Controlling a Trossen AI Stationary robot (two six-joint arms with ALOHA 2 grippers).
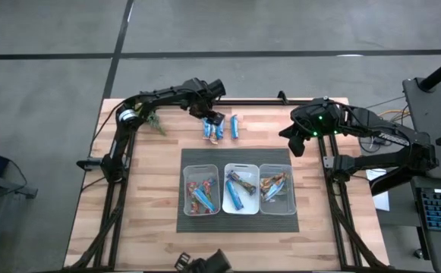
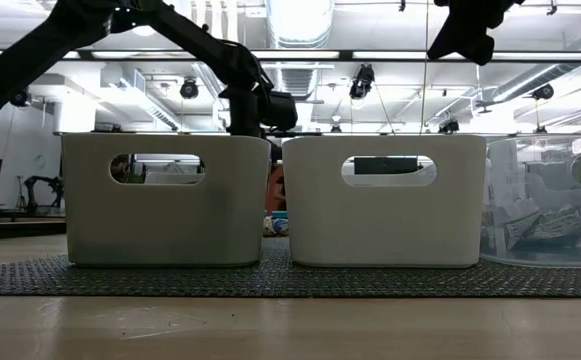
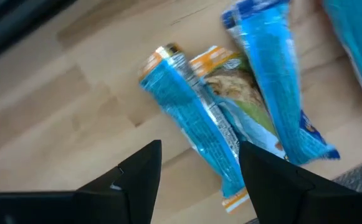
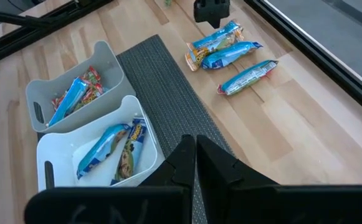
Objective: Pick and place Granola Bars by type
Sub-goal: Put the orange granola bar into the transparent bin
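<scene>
Four loose granola bars lie on the wood near the table's far edge: three close together (image 1: 212,130) and one blue bar (image 1: 235,127) to their right. My left gripper (image 1: 215,117) hovers just over the group of three, open. In the left wrist view its fingers (image 3: 137,180) stand on either side of a blue bar with orange ends (image 3: 193,124), with another blue bar (image 3: 274,81) beside it; I see no touch. My right gripper (image 4: 196,155) is shut and empty, up above the table's right side (image 1: 291,144).
Three bins stand in a row on a dark mat (image 1: 235,155): the left bin (image 1: 201,189) holds blue-and-red bars, the middle bin (image 1: 241,189) blue bars, the right bin (image 1: 276,189) brown ones. A small green plant (image 1: 156,123) lies at the far left.
</scene>
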